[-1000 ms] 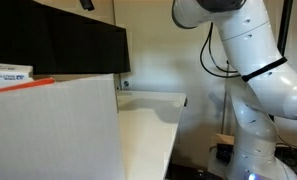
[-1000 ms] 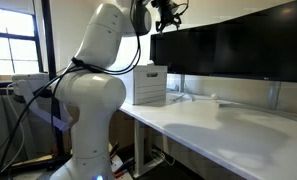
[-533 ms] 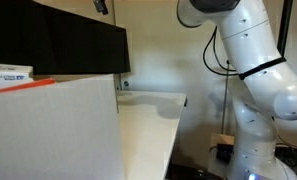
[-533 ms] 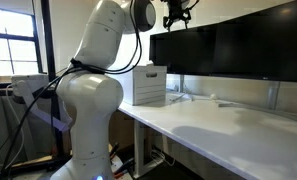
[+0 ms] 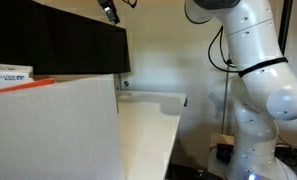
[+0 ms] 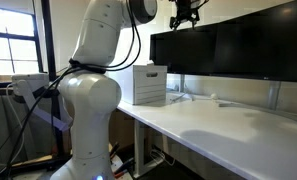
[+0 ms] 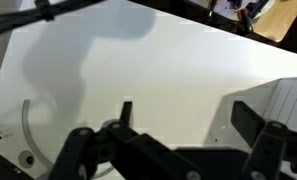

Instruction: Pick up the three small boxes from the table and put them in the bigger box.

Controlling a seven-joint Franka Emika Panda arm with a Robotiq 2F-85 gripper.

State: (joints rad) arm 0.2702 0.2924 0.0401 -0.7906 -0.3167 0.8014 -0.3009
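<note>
The bigger box (image 5: 58, 130) fills the near left of an exterior view and stands at the table's end in the other (image 6: 149, 84); its corner shows in the wrist view (image 7: 288, 100). A white carton with dark print (image 5: 8, 72) and an orange-red carton edge (image 5: 28, 83) show at its top. The third small box is hidden. My gripper (image 5: 109, 10) hangs high above the cream-white table (image 5: 153, 115), also seen in the other exterior view (image 6: 184, 12). In the wrist view the gripper (image 7: 188, 118) is open and empty over the bare table (image 7: 138, 60).
Black monitors (image 6: 238, 50) (image 5: 83, 45) stand along the back of the table, close under the gripper. A thin cable (image 7: 28, 125) lies on the tabletop. The robot base (image 6: 78, 166) stands by the table's end next to the bigger box.
The gripper has moved sideways, high above the table, away from the bigger box, and dipped slightly. It stays open and empty.
</note>
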